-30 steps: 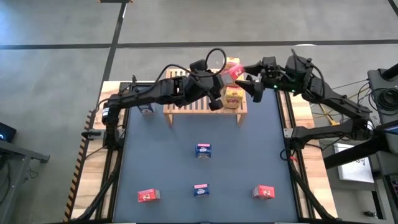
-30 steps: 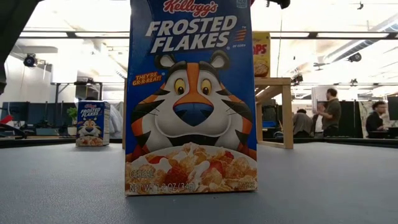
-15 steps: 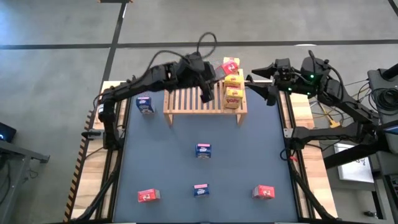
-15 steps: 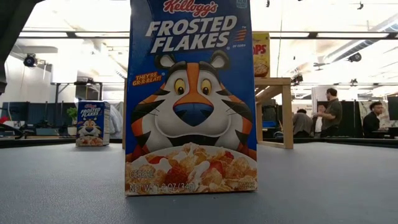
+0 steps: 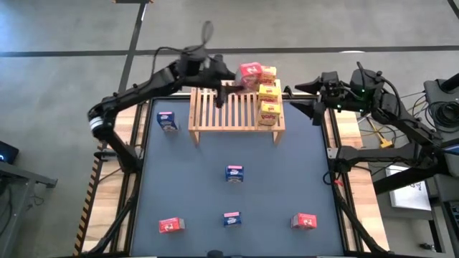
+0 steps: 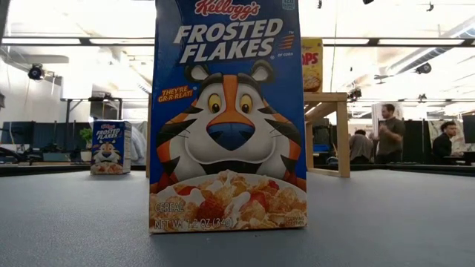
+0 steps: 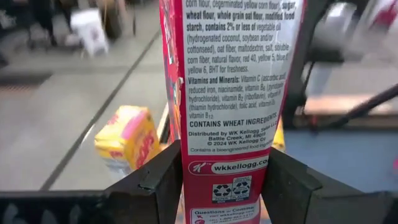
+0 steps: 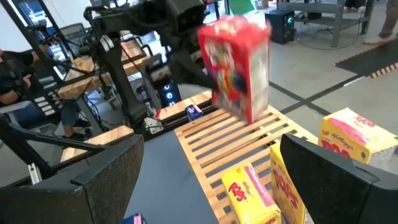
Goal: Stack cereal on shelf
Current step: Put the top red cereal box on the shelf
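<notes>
Dark bench (image 5: 287, 172) below, wooden shelf (image 5: 215, 118) at its far edge, and three yellow boxes (image 5: 270, 112) already sit at the shelf's right end. The left tool (image 5: 228, 77) is pinching a red box (image 5: 249, 71) and holds it above the shelf's back edge, just beside the yellow ones, while the right tool (image 5: 305, 97) waits off the shelf's right end with its fingers spread. By my count that leaves this red one to set down, plus two more reds (image 5: 171, 225) and three blues (image 5: 234, 173) on the bench.
</notes>
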`<action>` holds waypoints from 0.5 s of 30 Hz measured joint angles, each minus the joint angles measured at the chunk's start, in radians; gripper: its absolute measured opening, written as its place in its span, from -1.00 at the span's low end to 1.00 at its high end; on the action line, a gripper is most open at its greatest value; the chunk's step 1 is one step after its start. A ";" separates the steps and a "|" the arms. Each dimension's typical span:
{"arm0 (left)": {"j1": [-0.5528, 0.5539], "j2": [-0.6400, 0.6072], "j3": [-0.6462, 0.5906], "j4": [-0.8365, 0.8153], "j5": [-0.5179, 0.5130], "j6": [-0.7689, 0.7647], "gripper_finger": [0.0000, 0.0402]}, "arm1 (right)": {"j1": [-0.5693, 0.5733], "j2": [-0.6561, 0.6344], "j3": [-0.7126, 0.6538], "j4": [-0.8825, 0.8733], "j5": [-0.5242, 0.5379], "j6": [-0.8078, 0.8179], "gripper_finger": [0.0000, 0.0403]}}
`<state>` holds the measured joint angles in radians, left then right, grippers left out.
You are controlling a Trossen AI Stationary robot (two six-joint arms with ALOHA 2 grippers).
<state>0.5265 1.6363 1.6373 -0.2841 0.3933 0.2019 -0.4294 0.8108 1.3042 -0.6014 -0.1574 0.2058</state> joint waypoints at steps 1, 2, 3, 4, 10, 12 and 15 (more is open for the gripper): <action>0.025 -0.028 -0.069 0.094 0.037 -0.019 -0.18 | 0.000 0.002 0.000 -0.001 0.000 0.000 0.82; 0.047 -0.053 -0.132 0.171 0.053 -0.036 -0.18 | 0.000 0.004 0.000 0.001 0.000 0.000 0.82; 0.066 -0.074 -0.190 0.240 0.059 -0.049 -0.18 | 0.000 0.008 0.000 0.001 0.000 0.000 0.82; 0.086 -0.089 -0.240 0.312 0.060 -0.062 -0.18 | 0.000 0.010 0.000 0.003 0.000 -0.001 0.82; 0.197 -0.101 -0.404 0.587 0.186 -0.146 -0.18 | 0.000 0.032 -0.002 0.006 0.001 -0.009 0.82; 0.230 -0.077 -0.404 0.639 0.289 -0.205 -0.18 | 0.000 0.041 -0.003 0.007 0.001 -0.017 0.82; 0.260 -0.021 -0.366 0.644 0.409 -0.249 -0.18 | 0.000 0.056 -0.004 0.005 0.002 -0.030 0.82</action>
<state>0.7869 1.6150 1.2718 0.3597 0.8022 -0.0471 -0.4294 0.8664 1.2999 -0.5964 -0.1556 0.1763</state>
